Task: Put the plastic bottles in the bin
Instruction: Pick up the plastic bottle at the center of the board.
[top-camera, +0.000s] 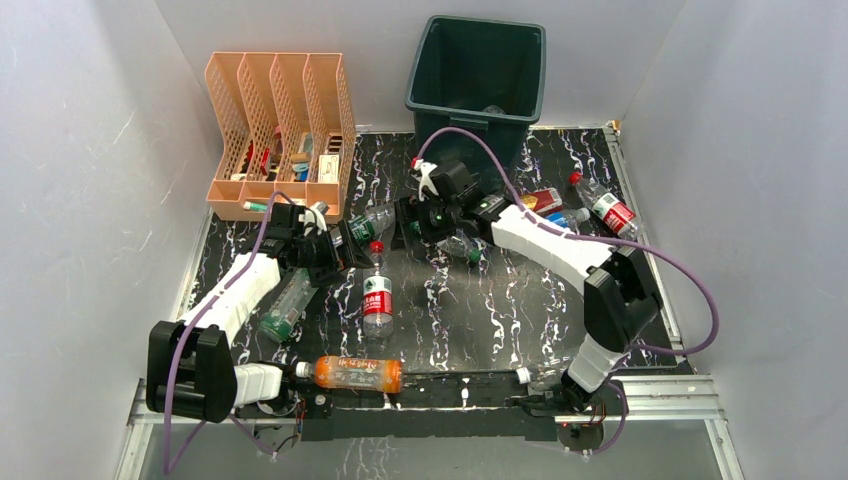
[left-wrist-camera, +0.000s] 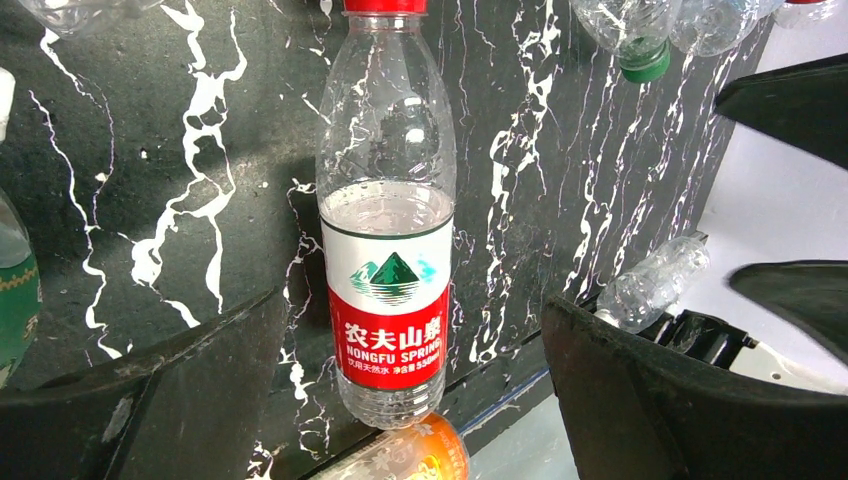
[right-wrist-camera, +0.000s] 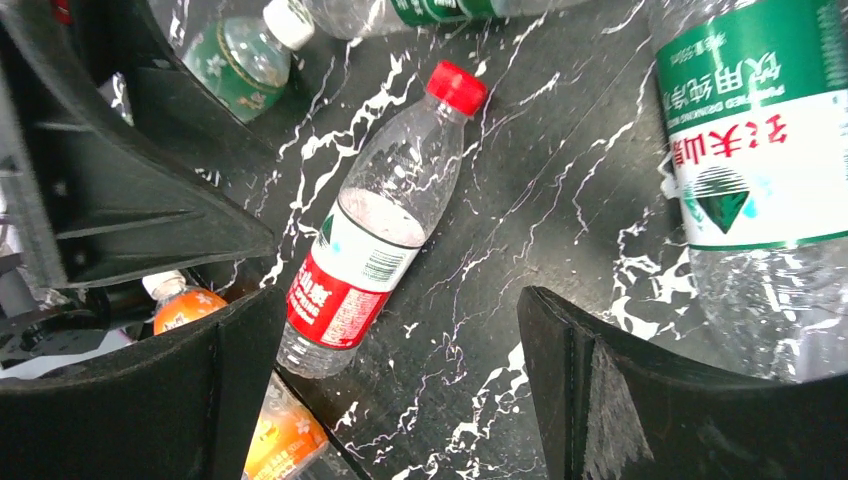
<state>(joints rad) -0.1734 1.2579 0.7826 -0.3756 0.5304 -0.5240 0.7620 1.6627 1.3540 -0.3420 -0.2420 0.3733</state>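
The dark green bin (top-camera: 475, 75) stands at the back centre. A clear bottle with a red label (top-camera: 377, 300) lies on the black marbled mat. It shows between my left fingers in the left wrist view (left-wrist-camera: 388, 230), and in the right wrist view (right-wrist-camera: 375, 240). My left gripper (top-camera: 350, 240) (left-wrist-camera: 412, 320) is open and empty above it. My right gripper (top-camera: 405, 218) (right-wrist-camera: 400, 310) is open and empty near it. A green-labelled clear bottle (right-wrist-camera: 760, 150) lies just outside its right finger. An orange bottle (top-camera: 355, 373) lies at the front edge.
A peach file organizer (top-camera: 280, 130) stands at the back left. A green bottle (top-camera: 285, 305) lies under the left arm. Several bottles (top-camera: 600, 208) lie at the right of the mat. A clear bottle (top-camera: 372, 222) lies between the two grippers.
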